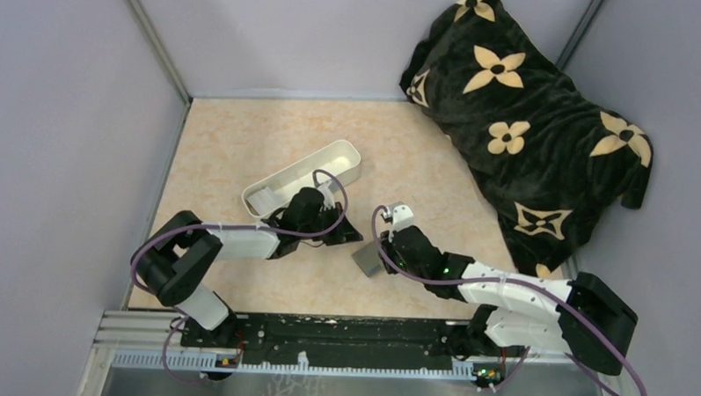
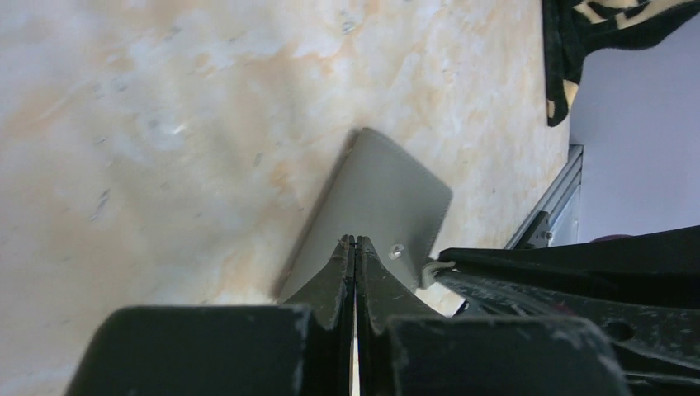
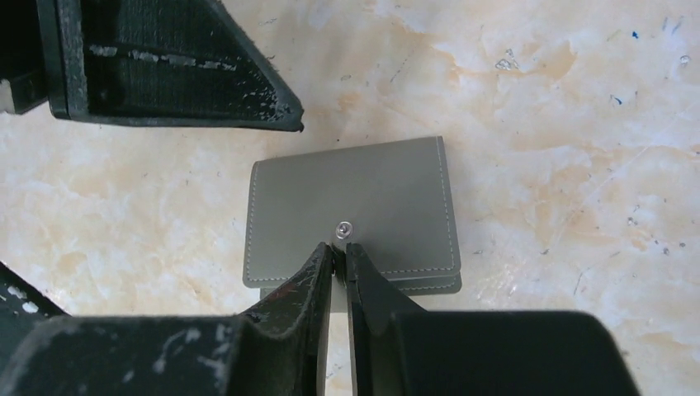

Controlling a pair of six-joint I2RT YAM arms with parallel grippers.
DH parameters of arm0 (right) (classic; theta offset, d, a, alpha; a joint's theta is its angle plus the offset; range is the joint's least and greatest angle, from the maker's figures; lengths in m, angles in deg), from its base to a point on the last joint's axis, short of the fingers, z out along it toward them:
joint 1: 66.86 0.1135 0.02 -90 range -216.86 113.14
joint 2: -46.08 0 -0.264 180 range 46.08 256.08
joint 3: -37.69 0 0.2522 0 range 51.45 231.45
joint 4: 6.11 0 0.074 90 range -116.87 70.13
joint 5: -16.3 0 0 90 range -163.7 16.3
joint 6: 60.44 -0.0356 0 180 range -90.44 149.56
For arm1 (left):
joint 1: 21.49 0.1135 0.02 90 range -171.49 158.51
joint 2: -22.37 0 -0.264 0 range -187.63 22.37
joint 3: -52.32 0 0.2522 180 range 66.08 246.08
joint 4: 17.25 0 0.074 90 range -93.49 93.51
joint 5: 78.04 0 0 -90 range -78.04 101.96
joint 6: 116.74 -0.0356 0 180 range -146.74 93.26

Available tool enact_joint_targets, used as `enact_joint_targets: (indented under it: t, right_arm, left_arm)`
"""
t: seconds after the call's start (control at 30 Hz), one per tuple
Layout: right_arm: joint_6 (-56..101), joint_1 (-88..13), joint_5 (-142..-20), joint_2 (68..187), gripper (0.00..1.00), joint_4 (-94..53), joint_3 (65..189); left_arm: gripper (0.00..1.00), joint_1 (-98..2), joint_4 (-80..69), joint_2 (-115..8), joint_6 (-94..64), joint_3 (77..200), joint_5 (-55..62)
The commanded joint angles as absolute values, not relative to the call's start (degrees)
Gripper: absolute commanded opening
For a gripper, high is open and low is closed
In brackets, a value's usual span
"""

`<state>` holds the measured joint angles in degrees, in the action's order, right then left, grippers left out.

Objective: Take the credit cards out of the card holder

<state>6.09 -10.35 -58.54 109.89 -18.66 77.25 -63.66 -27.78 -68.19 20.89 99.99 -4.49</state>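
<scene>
From above, the card holder (image 1: 367,261) lies shut on the counter (image 1: 243,141) between the 2 arms. The left tool (image 1: 344,234) is just beside its far-left corner and the right tool (image 1: 385,253) is at its right edge. No credit cards show, so the step in hand is opening the wallet. A white tray (image 1: 281,183) sits just behind the left arm, and a black flowered blanket (image 1: 525,125) lies well apart at the far right.

In the left wrist view, the left tool (image 2: 355,244) is clenched on nothing, its tips at the grey cover's (image 2: 388,194) near edge.

In the right wrist view, the right tool (image 3: 339,248) is clenched to a slim gap over the wallet's (image 3: 355,194) near edge. Whether it pinches the flap I cannot tell. Next, 1 tool probably has to pin the holder while the other lifts the flap. The tools crowd each other.
</scene>
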Motion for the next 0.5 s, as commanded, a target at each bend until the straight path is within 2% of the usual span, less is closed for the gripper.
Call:
enact_joint_targets:
  t: [0.0,0.13,0.3,0.47]
  right_arm:
    - [3.9,-9.9,-59.0,105.0,0.14,-16.3,75.3]
    - [1.4,-9.9,-59.4,101.2,0.18,-16.2,72.2]
    - [-1.4,-9.9,-59.2,96.0,0.33,-18.6,68.5]
    - [-3.6,-9.9,-57.0,91.7,0.39,-19.4,66.8]
  left_arm:
    - [0.0,-65.2,-26.0,-68.6,18.4,105.0,-3.5]
    - [0.0,-65.3,-25.4,-69.1,18.1,106.3,-3.7]
    - [0.0,-65.3,-25.4,-70.0,18.1,106.7,-4.1]
    - [0.0,-65.6,-25.6,-71.8,17.4,106.9,-3.6]
